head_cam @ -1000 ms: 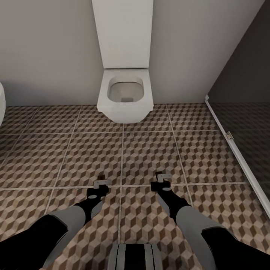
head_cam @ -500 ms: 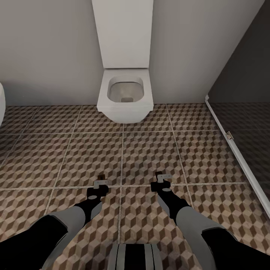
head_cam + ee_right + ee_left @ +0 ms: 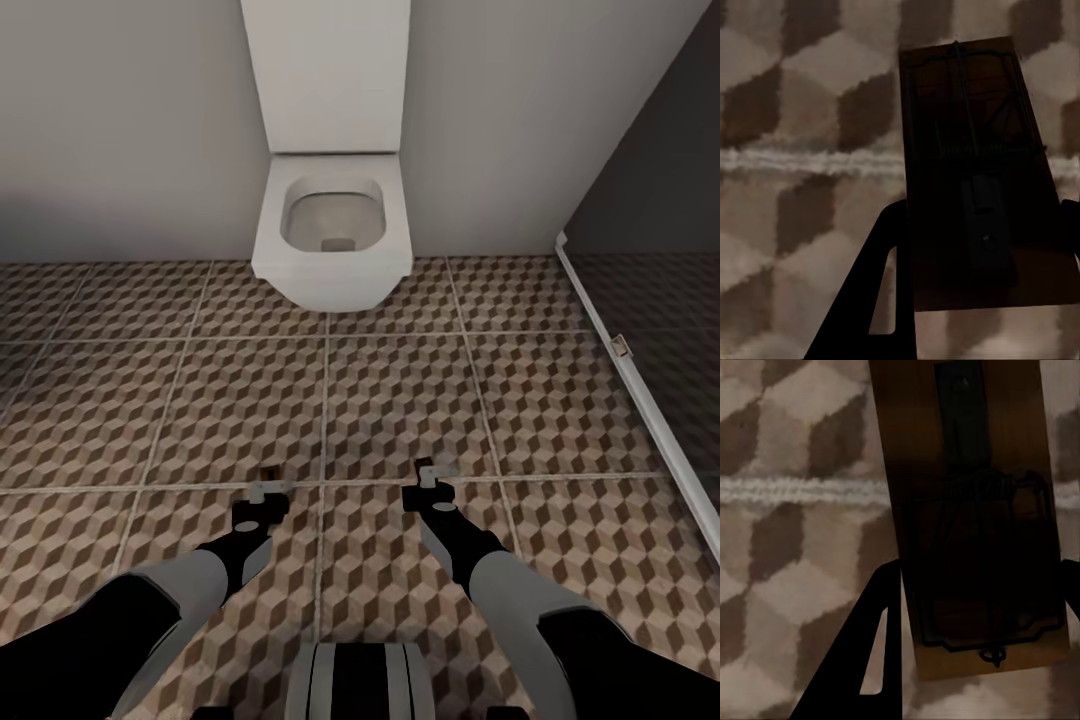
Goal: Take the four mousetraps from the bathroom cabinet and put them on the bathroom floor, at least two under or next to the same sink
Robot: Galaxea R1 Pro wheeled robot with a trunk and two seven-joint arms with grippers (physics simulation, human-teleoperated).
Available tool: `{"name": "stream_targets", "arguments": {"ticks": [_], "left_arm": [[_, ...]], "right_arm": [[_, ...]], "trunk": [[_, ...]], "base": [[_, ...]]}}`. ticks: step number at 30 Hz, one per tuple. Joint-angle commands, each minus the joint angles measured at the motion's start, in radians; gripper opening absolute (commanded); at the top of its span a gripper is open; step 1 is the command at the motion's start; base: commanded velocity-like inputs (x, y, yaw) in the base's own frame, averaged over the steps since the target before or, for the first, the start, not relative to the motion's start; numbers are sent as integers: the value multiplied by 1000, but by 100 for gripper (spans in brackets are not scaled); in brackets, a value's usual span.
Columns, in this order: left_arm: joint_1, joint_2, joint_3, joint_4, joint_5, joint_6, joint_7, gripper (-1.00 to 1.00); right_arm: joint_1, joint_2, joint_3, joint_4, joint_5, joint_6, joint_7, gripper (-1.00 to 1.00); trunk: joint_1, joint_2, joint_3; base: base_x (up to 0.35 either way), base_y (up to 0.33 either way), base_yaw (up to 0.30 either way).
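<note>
Each of my grippers holds a mousetrap low over the bathroom floor [image 3: 400, 400]. In the left wrist view a brown wooden mousetrap [image 3: 975, 525] with dark metal parts sits between the black fingers [image 3: 874, 660] of the left gripper [image 3: 975, 652]. The right wrist view shows another mousetrap [image 3: 979, 172] clamped in the right gripper [image 3: 979, 300]. From the head, the left gripper [image 3: 268, 482] and right gripper [image 3: 432, 474] hang side by side above a grout line. The cabinet and the sink are out of view.
A white wall-hung toilet [image 3: 332, 230] stands straight ahead against the grey wall. A dark glass partition [image 3: 650, 300] with a white bottom rail [image 3: 640, 400] runs along the right. Patterned tiles spread to the left and between me and the toilet.
The head view has shifted: the toilet sits a little higher and a white object at the left edge has left the picture. Both grippers keep their hold and their pose.
</note>
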Motion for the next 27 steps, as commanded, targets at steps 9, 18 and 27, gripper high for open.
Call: {"name": "stream_targets", "arguments": {"ticks": [9, 18, 27], "left_arm": [[-1, -1, -9, 4, 5, -5, 4, -100], [-1, -1, -9, 4, 5, -5, 4, -100], [0, -1, -9, 4, 5, -7, 4, -100]], "right_arm": [[5, 0, 7, 0, 1, 1, -7, -100], [11, 0, 7, 0, 1, -31, -7, -100], [25, 0, 7, 0, 1, -56, -6, -100]], "trunk": [[2, -1, -16], [2, -2, -24], [3, -2, -32]], "base": [[0, 0, 0], [0, 0, 0], [0, 0, 0]]}}
